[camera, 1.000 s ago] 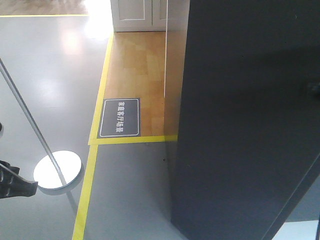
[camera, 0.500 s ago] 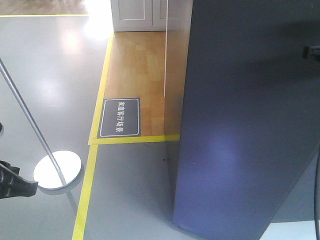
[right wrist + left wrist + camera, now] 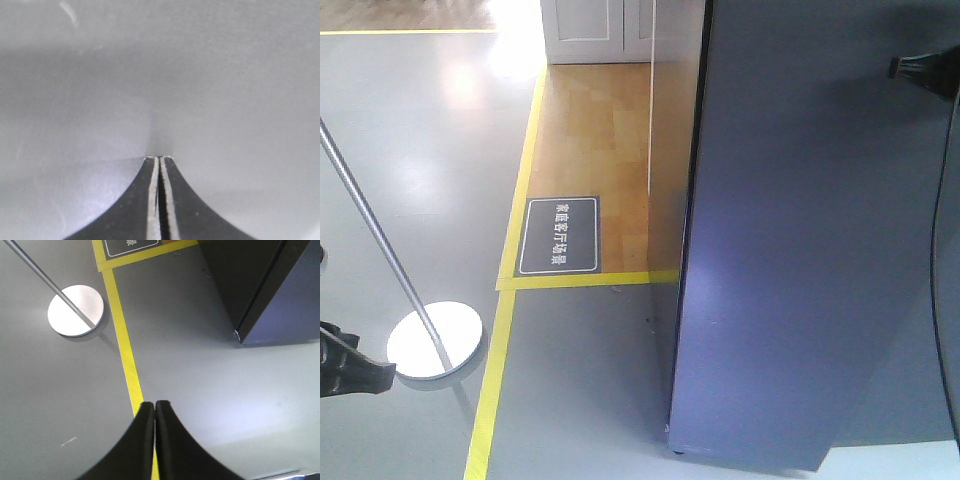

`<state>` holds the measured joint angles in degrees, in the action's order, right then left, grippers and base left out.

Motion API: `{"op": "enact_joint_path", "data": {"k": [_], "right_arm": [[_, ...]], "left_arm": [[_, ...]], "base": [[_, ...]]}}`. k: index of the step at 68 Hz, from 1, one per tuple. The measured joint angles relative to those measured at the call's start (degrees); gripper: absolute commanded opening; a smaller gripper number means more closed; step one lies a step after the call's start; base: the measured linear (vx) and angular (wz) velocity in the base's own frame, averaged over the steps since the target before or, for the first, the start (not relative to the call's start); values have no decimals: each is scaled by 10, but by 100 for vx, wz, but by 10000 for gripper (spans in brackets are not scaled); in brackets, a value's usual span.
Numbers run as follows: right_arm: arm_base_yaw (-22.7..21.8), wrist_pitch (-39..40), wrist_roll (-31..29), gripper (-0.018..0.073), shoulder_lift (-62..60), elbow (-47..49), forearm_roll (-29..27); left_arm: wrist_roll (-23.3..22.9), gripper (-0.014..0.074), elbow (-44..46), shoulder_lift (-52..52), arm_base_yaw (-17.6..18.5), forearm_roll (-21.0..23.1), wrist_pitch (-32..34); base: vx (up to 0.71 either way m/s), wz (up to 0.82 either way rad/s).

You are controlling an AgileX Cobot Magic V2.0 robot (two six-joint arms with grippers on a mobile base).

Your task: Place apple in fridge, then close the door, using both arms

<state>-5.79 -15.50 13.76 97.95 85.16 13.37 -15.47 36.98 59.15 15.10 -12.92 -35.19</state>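
Note:
The dark grey door [image 3: 790,250] of the fridge fills the right half of the front view, its flat outer face toward me. My right gripper [image 3: 894,68] comes in from the upper right, shut, with its tips against that face. In the right wrist view the shut right gripper [image 3: 159,158] touches a plain grey surface. My left gripper [image 3: 154,403] is shut on nothing and hangs over the grey floor, far left of the fridge [image 3: 235,285]. In the front view the left gripper [image 3: 380,376] sits at the lower left. The apple is hidden.
A metal pole on a round silver base [image 3: 435,342] stands at the left, its base [image 3: 75,310] also in the left wrist view. Yellow floor tape [image 3: 492,380] runs past a dark floor sign [image 3: 558,235]. White cabinet doors [image 3: 595,30] stand at the back.
The door has swung further toward the fridge, its bottom edge shifting. My right gripper has come into view at the upper right, pressed on the door. The left gripper has stayed put.

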Motion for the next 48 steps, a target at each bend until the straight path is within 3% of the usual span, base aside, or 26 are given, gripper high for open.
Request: {"op": "enact_joint_path", "data": {"k": [13, 19, 48], "right_arm": [[-4, 25, 2, -3, 74, 77, -1], [-4, 0, 2, -3, 91, 100, -1], [-1, -72, 2, -3, 64, 96, -4]], "left_arm": [[0, -6, 0, 0, 0, 0, 0], [0, -6, 0, 0, 0, 0, 0], [0, -6, 0, 0, 0, 0, 0]], "base": [[0, 0], [0, 0], [0, 0]]}}
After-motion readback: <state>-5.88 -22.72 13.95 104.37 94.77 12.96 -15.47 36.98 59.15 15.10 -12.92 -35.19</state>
